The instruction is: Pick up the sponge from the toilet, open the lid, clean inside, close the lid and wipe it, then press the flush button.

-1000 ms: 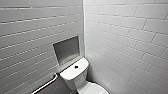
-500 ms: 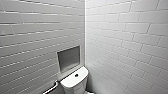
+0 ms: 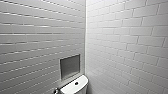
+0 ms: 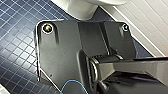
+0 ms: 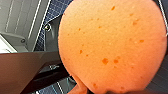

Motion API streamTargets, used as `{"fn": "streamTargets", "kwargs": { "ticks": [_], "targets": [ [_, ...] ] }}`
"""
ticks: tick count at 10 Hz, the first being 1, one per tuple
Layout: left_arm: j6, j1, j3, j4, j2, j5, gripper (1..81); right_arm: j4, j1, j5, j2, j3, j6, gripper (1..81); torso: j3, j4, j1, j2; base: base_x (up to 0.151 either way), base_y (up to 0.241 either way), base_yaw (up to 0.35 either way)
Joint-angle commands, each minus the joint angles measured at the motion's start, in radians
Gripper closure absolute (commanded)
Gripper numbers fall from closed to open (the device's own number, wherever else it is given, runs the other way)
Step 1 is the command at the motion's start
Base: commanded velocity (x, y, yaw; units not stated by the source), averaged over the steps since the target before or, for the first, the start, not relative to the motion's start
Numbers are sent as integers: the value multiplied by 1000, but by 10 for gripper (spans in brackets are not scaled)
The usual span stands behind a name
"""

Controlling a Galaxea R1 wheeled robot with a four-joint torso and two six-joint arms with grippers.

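Note:
The orange-red sponge shows very large and close in the right wrist view, its pitted face towards the camera, held in my right gripper above the blue floor. At the bottom of the head view stands the white tank of the toilet, with the dark round flush button in the middle of its top. The bowl and lid are hidden below the picture's edge. In the left wrist view the toilet's white base stands on the floor just beyond my left arm, whose gripper is shut with nothing seen in it.
Grey tiled walls meet in a corner behind the toilet. A recessed niche sits in the left wall just above the tank. A small metal fitting shows left of the tank. Blue mosaic floor runs up to a white tiled wall.
The head camera has swung upward: the toilet tank and niche have slid down the picture and more wall shows. Nothing in the scene itself has moved.

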Motion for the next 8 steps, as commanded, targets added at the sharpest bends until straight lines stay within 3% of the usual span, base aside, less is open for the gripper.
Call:
{"fn": "streamTargets", "kwargs": {
  "ticks": [1,5,8],
  "targets": [
    [15,21,-215,39,164,-10,811,-6,54,-27,-7,1,-1,811,0,0,0,0,0,0,0],
    [15,64,-428,39,291,-11,811,-10,58,-26,1,1,-3,811,9,0,-1,-1,0,0,0],
    [13,91,-473,39,328,-10,811,-10,57,-24,-2,-2,-1,811,9,0,-2,-2,0,0,0]
  ]
}}
